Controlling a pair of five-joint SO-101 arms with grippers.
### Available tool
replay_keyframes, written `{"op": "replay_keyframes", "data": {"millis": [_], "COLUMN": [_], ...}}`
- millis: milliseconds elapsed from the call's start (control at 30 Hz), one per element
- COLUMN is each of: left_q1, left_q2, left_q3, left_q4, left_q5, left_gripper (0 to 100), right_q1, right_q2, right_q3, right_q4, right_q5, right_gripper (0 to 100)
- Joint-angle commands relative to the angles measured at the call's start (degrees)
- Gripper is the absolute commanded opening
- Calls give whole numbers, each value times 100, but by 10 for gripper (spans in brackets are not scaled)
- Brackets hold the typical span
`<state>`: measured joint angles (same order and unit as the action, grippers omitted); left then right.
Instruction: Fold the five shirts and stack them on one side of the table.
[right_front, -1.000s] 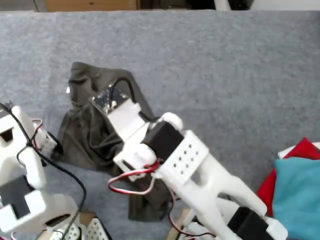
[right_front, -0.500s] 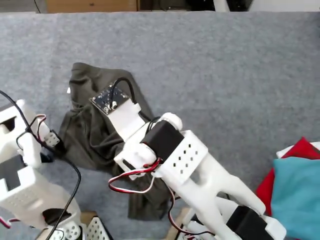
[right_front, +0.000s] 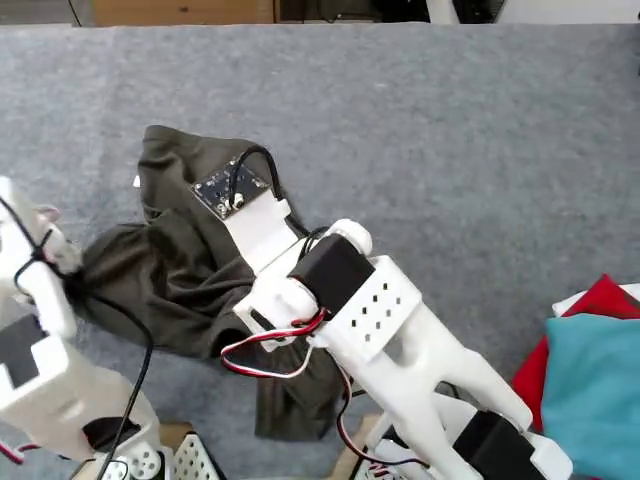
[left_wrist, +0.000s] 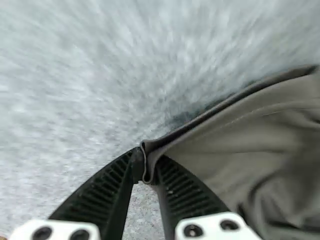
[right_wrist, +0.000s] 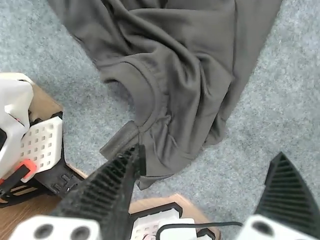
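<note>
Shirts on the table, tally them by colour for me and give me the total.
Dark olive shirt: 1, crumpled by the arms.
Red shirt: 1, at the table's edge.
Teal shirt: 1, lying on the red one.
White sliver: possibly 1 more; too little shows to tell.
Total: 3 sure, perhaps 4.

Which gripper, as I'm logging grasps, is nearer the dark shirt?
Left. The left gripper grips the dark shirt by its edge; the right gripper hangs open above it.

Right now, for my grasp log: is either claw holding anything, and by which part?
The left claw pinches the dark shirt by its edge; the right claw, open over it, holds nothing.
</note>
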<state>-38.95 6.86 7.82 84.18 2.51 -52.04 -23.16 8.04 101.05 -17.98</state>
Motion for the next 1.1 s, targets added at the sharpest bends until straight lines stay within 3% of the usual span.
{"op": "replay_keyframes", "data": {"millis": [0,233,600,700,867,1067], "left_q1": [-202,-255,-413,-413,-413,-413], "left_q2": [-752,-1376,-2246,-2484,-2941,-3749], "left_q3": [-1055,-2057,-2189,-2207,-2207,-2207], "left_q4": [457,1090,1169,1169,1169,1169], "left_q5": [26,9,-9,-9,-9,-9], "left_gripper": [19,19,19,19,19,19], "right_q1": [-277,-312,-312,-312,-295,163], "right_q2": [22,901,3222,3662,4057,4092], "right_q3": [-259,101,92,31,-295,-716], "right_q4": [-44,-782,-1468,-1547,-1521,-976], "right_q5": [-53,-193,-466,-457,-448,-448], "right_gripper": [379,379,370,292,62,29]}}
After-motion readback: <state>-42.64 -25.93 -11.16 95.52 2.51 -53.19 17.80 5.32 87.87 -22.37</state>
